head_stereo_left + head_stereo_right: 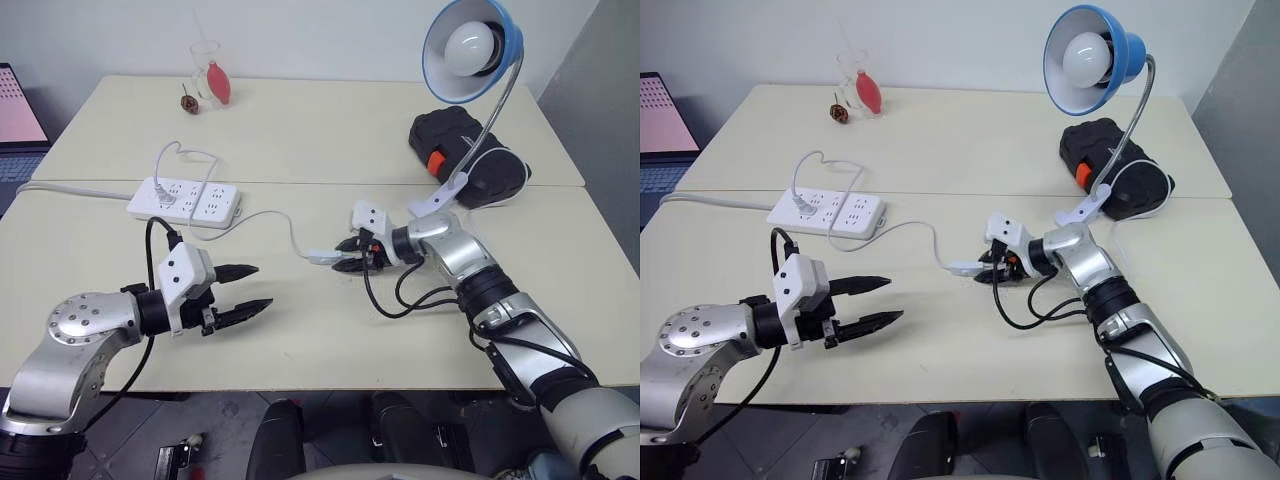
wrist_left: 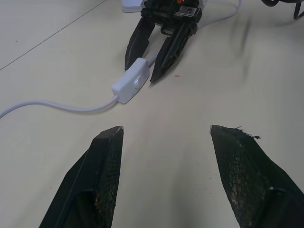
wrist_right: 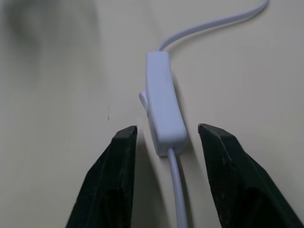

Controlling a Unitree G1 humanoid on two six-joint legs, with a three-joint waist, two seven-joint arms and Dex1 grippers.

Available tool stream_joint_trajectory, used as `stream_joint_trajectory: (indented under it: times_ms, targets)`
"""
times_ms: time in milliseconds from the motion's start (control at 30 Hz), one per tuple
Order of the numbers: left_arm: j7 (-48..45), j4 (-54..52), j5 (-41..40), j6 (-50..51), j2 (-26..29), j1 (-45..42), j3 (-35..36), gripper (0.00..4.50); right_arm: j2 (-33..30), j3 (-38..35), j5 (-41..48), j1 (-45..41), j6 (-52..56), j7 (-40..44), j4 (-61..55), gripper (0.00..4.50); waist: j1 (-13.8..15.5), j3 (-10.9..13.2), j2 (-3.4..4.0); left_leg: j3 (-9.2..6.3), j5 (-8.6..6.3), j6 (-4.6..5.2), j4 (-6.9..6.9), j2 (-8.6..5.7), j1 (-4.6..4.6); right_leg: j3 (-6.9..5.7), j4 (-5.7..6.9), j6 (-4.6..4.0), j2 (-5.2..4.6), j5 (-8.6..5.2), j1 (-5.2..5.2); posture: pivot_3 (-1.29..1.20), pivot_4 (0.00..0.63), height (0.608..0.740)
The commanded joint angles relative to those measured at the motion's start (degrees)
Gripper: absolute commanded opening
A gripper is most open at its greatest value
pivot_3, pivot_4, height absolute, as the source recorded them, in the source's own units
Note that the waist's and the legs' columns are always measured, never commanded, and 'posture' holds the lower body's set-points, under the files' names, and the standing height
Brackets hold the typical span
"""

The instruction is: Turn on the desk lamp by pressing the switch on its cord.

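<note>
— Where is the switch (image 3: 164, 102) relative to the right tool (image 1: 347, 256)?

— It lies on the tabletop (image 1: 320, 340) with its near end between the two black fingertips (image 3: 124, 135). There is a gap on each side, so neither finger touches it. The jaws stand narrow around it, not clamped.

— And the cord (image 1: 270, 215)?

— It leaves the far end of the switch, curves across the tabletop toward the white power strip (image 1: 184, 199), and the other end runs back under the right tool.

— The desk lamp (image 1: 470, 50)?

— Well apart, at the far right of the tabletop. Its blue shade and unlit white bulb sit high on the gooseneck, and its white clamp sits beside a black case (image 1: 465, 150).

— What about the left tool (image 1: 245, 290)?

— It hovers near the front edge, fingers spread wide with nothing between them, pointing toward the switch but clearly short of it.

— Anything else?

— A glass with a red item (image 1: 212, 75) at the far edge.
</note>
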Motion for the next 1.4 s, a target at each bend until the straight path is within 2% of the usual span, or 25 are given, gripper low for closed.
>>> stream_joint_trajectory:
  times_ms: [33,133,167,300,633,1067,1400]
  targets:
    - [0.53,-0.63,0.15,-0.19,-0.2,-0.88,-0.23,3.02,-0.08,-0.35,-1.1,-1.83,-3.49,0.87,-0.37,1.23,0.0,0.0,0.0,0.0,0.0,0.0,0.0,0.0,0.0,0.0,0.0,0.0,0.0,0.0,0.0,0.0,0.15,0.74]
    - [0.76,-0.45,0.06,-0.14,-0.34,-1.2,-0.45,3.02,0.05,-0.67,-1.14,-1.63,-4.26,1.58,-1.08,0.46,-0.02,0.0,0.0,0.0,0.0,0.0,0.0,0.0,0.0,0.0,0.01,0.0,0.0,0.0,0.0,0.0,0.15,0.74]
    - [0.81,-0.4,0.01,-0.12,-0.37,-1.35,-0.54,3.02,0.16,-0.98,-0.83,-1.56,-3.88,1.91,-1.52,0.34,-0.02,0.0,0.0,0.0,0.0,0.0,0.0,0.0,0.0,0.0,0.01,0.0,0.0,0.0,0.0,0.0,0.15,0.74]
    - [0.91,-0.15,-0.45,0.14,-0.61,-2.84,-0.85,3.02,-1.11,-1.36,0.77,-0.55,-1.94,5.18,-7.92,0.34,-0.03,0.01,0.02,-0.01,0.0,0.0,0.0,0.0,0.0,0.0,0.01,0.0,0.0,0.0,0.0,0.0,0.15,0.74]
    - [-0.52,0.92,-4.78,4.14,-1.77,-10.45,-2.43,3.02,-6.74,-1.95,7.09,3.95,10.98,9.47,-30.96,0.34,0.06,0.01,0.02,-0.07,0.0,0.0,0.01,-0.01,-0.01,-0.05,0.02,0.01,0.0,0.0,0.03,0.0,0.15,0.74]
    - [-4.75,5.89,-1.24,2.38,-3.43,-16.92,-10.26,3.02,-8.4,-0.66,7.86,4.31,13.96,9.27,-35.74,0.34,-0.07,0.01,0.01,-0.06,0.0,0.0,0.02,-0.02,-0.01,-0.03,0.01,0.04,0.01,0.02,0.03,0.0,0.15,0.74]
    - [-4.77,8.38,1.4,1.4,-5.39,-19.01,-13.0,3.02,-8.67,-0.17,7.96,3.99,14.51,9.59,-36.37,0.34,-0.08,0.01,0.01,-0.08,0.0,0.0,0.03,-0.02,-0.02,-0.04,0.02,0.04,0.01,0.02,0.03,0.0,0.15,0.74]
